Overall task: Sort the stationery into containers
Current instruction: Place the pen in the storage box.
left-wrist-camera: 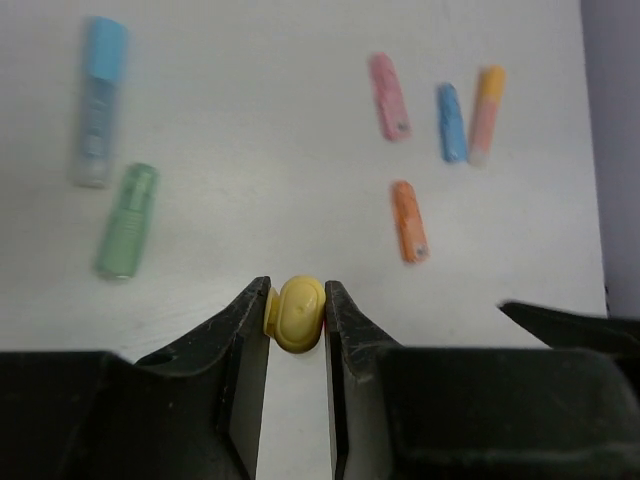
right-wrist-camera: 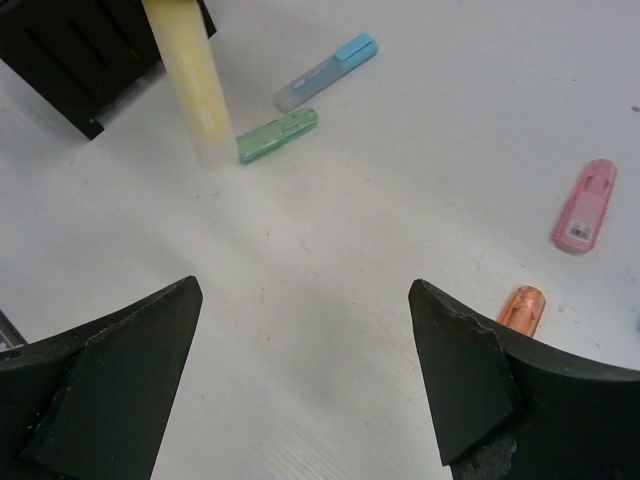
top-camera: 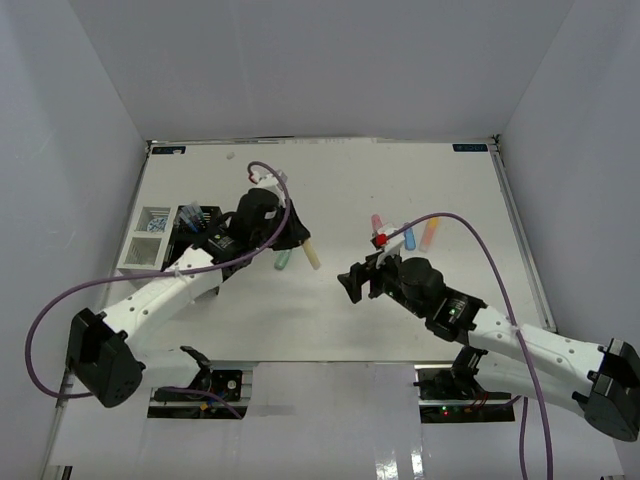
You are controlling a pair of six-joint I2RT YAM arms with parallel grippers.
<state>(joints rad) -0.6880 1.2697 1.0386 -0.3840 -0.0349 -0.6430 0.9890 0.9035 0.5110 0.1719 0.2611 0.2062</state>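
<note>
Clenching the yellow marker (left-wrist-camera: 298,318) by one end, the left hand (left-wrist-camera: 297,288) holds it hanging just right of the black slotted organizer (top-camera: 182,240), probably for dropping into a slot. The right hand (right-wrist-camera: 305,288) hangs released and empty, farther right of the organizer.

Bright, even, diffuse light washes the white matte desk (top-camera: 400,320); shadows are faint and soft. In the left wrist view the markers on the desk are blurred; the right wrist view is sharper.

Seven markers (left-wrist-camera: 127,222): two blue, two orange, pink, green, yellow; one black organizer (right-wrist-camera: 70,60), one white tray (top-camera: 143,236)
</note>
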